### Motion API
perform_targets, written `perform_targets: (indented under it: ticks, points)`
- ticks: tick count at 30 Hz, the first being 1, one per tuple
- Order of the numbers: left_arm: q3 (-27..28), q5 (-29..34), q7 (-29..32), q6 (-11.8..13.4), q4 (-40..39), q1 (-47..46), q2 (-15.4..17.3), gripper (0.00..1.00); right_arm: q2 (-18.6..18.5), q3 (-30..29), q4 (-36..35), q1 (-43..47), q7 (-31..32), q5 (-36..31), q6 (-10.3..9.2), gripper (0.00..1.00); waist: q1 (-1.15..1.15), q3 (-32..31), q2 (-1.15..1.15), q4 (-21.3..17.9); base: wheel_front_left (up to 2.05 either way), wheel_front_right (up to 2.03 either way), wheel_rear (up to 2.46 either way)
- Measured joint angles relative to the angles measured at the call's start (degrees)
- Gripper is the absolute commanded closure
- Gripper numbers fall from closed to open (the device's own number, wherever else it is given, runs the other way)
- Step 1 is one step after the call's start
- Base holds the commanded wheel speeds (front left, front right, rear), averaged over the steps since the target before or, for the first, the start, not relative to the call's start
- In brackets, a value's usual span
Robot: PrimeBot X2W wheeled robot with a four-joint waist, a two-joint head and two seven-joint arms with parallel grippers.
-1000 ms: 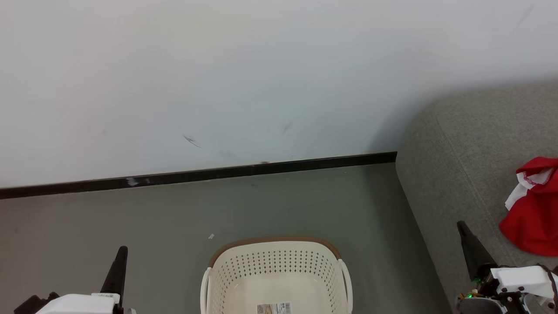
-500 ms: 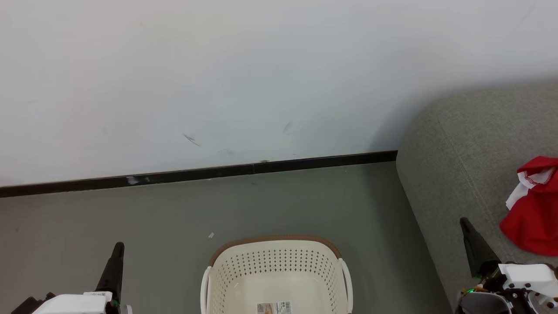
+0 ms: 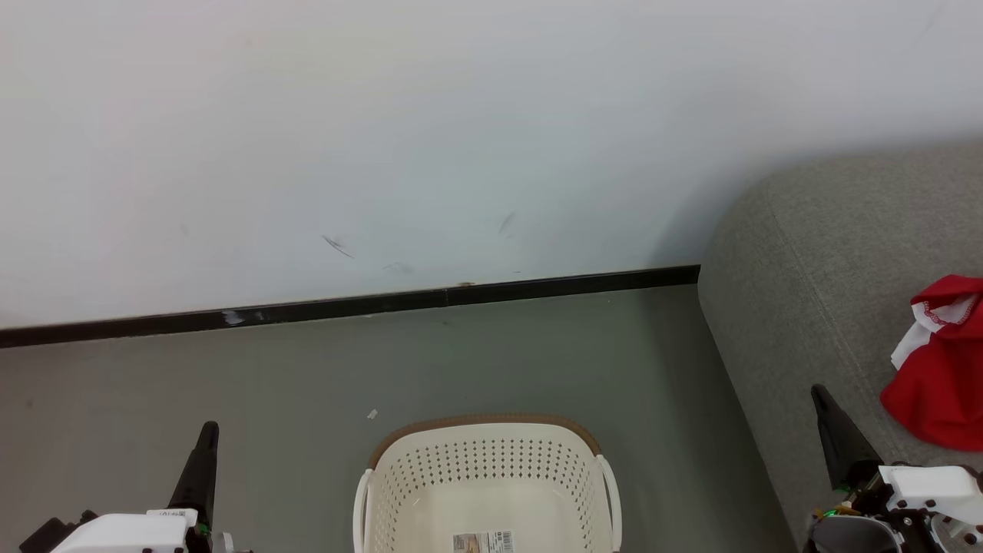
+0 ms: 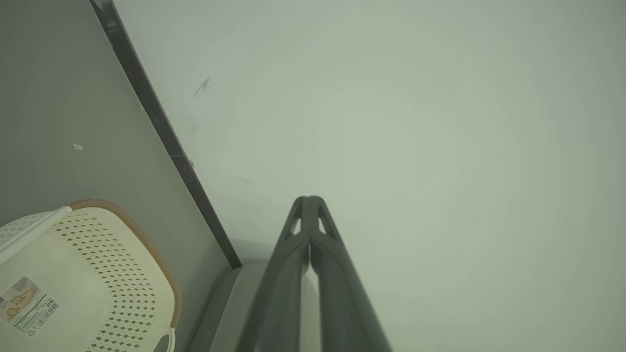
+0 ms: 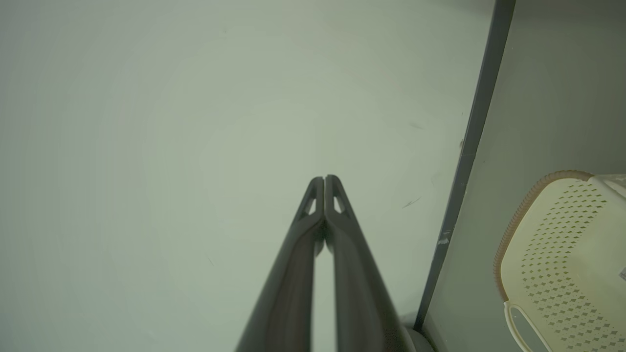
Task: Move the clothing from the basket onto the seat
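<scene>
We see the red clothing (image 3: 941,384) lying on the sofa (image 3: 806,253), set back from the edge that faces the basket (image 3: 484,461), w/ a white cuff showing at its top. The basket sits on the grey floor (image 3: 307,369) near the sofa; a barcode sticker (image 3: 482,542) shows on its bottom. Our left gripper (image 3: 207,430) is clenched, fingers pressed together, grasping nothing, over the floor on the basket's left. Our right gripper (image 3: 819,393) is likewise clenched & empty, by that sofa edge, apart from the clothing. Both point twd the white wall (image 3: 461,115) above the black skirting (image 3: 345,309).
</scene>
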Motion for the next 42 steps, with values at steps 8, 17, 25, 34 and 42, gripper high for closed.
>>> perform_targets:
  ticks: [8,17,25,34,42]
  points:
    - [-0.01,0.0,-0.01,0.0,-0.21,-0.08,0.0,1.0,0.01,-0.05,0.05,0.0,0.0,0.0,0.0,1.0,0.0,0.0,0.0,0.0,0.0,0.0,0.0]
    - [-0.02,-0.01,-0.01,0.0,-0.29,-0.08,0.0,1.0,0.01,-0.11,0.08,0.0,0.01,0.0,0.0,1.0,0.0,0.01,0.0,0.0,0.0,0.0,0.0]
    - [-0.03,-0.25,-0.01,0.0,-0.49,-0.08,0.0,1.0,0.03,-0.18,0.11,0.0,0.01,0.0,0.0,1.0,-0.01,0.01,0.0,-0.01,0.0,0.0,0.0]
    - [-0.04,-0.26,-0.01,0.0,-0.56,-0.08,-0.01,1.0,0.04,-0.25,0.12,-0.01,0.02,-0.01,0.0,1.0,-0.01,0.02,0.0,-0.01,0.0,0.0,0.0]
    - [-0.05,-0.32,-0.01,0.0,-0.62,-0.08,-0.01,1.0,0.08,-0.31,0.15,-0.01,0.13,-0.01,0.0,1.0,-0.01,0.02,0.0,-0.01,0.0,0.0,0.0]
